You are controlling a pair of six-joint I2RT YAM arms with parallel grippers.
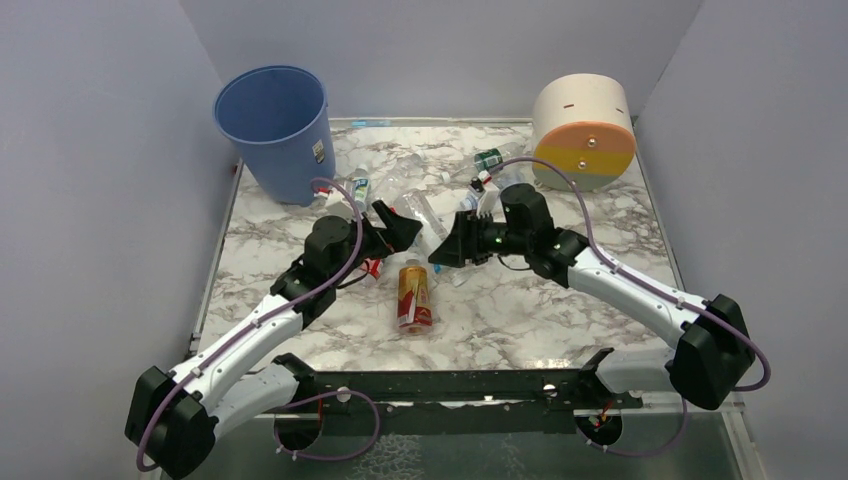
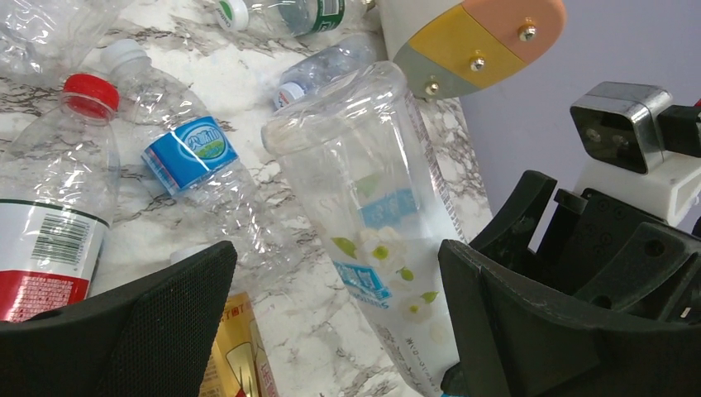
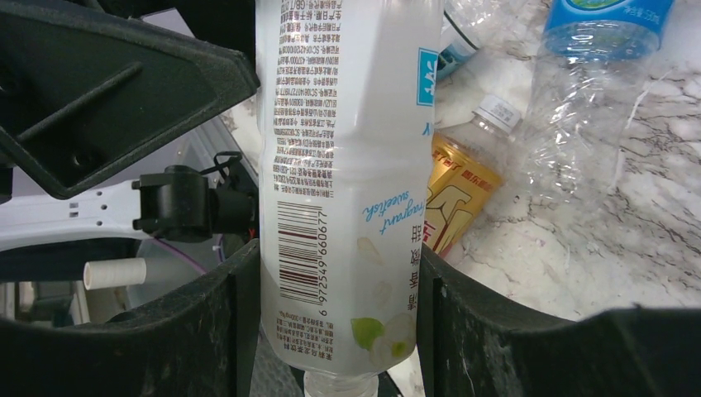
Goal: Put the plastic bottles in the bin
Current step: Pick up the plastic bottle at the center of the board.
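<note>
My right gripper is clenched on the flower-label clear bottle. My left gripper gapes wide just beside that bottle. The blue bin stands well apart, at the table's far-left corner.

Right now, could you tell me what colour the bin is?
The bin is blue; the top external view shows it best.
</note>
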